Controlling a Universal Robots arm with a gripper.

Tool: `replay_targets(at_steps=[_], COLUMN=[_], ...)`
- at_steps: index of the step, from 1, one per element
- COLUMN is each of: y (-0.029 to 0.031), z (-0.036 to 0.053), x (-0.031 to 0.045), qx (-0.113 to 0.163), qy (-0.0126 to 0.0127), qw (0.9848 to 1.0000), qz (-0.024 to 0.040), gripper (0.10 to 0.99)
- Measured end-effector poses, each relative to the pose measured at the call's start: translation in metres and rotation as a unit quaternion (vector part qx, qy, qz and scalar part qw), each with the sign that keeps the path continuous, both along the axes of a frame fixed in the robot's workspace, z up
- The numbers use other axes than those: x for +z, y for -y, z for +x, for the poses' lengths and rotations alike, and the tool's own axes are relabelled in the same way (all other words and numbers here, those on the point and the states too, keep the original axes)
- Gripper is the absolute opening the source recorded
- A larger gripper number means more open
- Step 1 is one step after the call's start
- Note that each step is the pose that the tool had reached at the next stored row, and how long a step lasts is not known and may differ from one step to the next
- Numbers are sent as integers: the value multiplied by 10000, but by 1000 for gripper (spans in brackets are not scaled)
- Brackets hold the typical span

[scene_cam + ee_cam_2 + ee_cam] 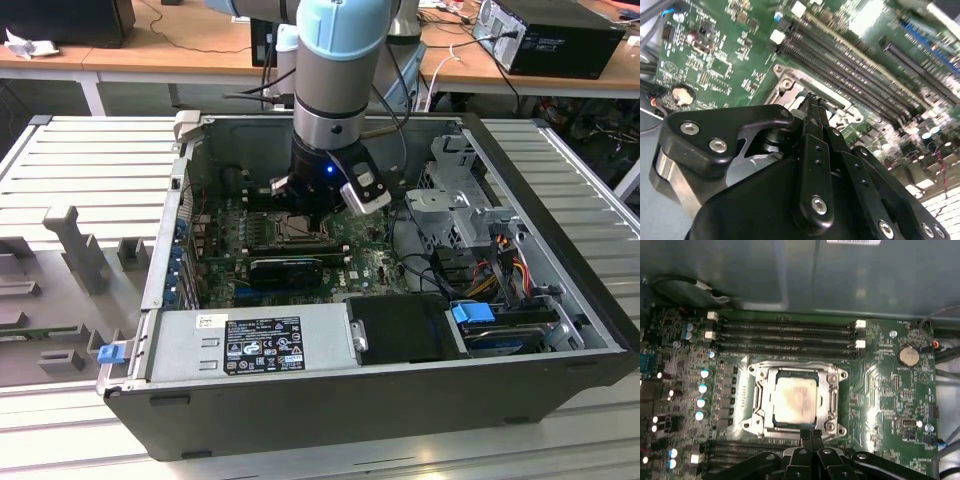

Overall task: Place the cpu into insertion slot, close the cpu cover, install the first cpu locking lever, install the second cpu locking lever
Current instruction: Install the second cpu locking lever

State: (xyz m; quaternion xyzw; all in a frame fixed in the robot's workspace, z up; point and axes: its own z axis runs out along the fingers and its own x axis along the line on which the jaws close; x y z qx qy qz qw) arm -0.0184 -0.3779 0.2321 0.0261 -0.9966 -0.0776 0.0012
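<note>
Cpu (792, 400), a small flat square chip with a dull silver-grey metal top, sits in the black-framed insertion slot (795, 399) under the closed thin metal cpu cover (832, 399). At the socket's near edge, the black claw (811, 432) has its fingertips pressed together, pinching nothing visible. I judge the chip light, stiff and fragile, best held by its edges.

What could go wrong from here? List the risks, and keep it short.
1. The gripper sits shut at the edge of the cpu cover; a small slip could scrape the frame or the cpu in its window.
2. Memory slots and capacitors crowd the socket, so a sideways move may strike them.
</note>
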Motion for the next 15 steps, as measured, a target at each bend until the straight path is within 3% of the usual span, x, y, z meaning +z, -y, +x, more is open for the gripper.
replay_targets(at_steps=[7,11,15], y=[87,103,104], z=[-104,-217,-250], x=[-21,-74,-153], qx=[65,109,139], qy=[-2,-1,-3], qw=[9999,9997,9997], qz=[152,198,212], gripper=[106,106,106])
